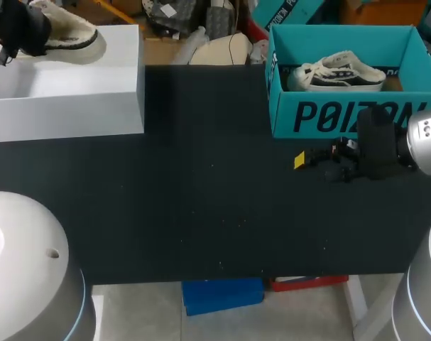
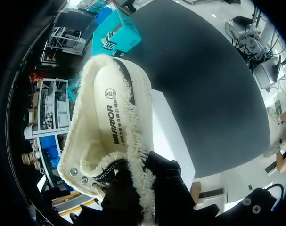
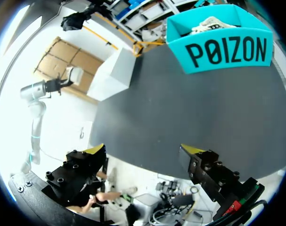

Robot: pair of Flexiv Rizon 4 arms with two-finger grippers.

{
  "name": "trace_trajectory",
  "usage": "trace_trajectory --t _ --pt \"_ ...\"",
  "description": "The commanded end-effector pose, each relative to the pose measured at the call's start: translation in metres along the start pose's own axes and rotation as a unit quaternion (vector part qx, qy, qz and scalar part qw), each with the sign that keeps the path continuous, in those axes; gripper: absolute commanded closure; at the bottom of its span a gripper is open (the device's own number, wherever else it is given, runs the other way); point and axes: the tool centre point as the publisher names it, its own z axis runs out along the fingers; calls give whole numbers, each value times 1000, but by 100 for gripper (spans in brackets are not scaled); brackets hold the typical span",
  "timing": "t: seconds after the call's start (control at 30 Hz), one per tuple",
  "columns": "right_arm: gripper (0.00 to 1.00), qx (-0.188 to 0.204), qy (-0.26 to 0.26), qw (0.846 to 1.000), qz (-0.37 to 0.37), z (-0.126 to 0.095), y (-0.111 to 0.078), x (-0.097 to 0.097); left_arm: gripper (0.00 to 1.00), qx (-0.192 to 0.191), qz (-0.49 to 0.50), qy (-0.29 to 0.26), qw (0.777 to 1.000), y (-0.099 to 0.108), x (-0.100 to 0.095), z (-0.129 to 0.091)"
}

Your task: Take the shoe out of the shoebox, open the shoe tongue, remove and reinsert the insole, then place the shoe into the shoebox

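Note:
A cream shoe with fleece lining [image 1: 69, 32] hangs over the far left corner of the white box [image 1: 80, 85], held by my left gripper [image 1: 20, 32]. In the left wrist view the left gripper [image 2: 143, 188] is shut on the shoe's fleecy collar [image 2: 133, 160], and the insole [image 2: 112, 122] shows inside. The fingertips are hidden by the fleece. The teal shoebox [image 1: 343, 117] stands at the back right with a white and black sneaker [image 1: 339, 72] in it. My right gripper [image 1: 311, 162] stands open just in front of that box, holding nothing [image 3: 145, 150].
The black table top [image 1: 201, 206] stretches between the two boxes and down to the front edge. In the right wrist view the teal shoebox [image 3: 227, 47] and the white box [image 3: 117, 75] lie ahead of the fingers across the mat.

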Motion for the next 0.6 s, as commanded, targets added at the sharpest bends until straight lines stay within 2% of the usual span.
trace_trajectory --t 0.03,0.3,0.6 --pt "0 0 -1 1000 0 0 0 1 100 -10 1 15 1000 13 -7 21" --pt "0 0 -1 1000 0 0 0 1 100 -23 -17 43 999 46 2 64" --pt "0 0 -1 1000 0 0 0 1 100 -25 -40 79 996 56 28 119"
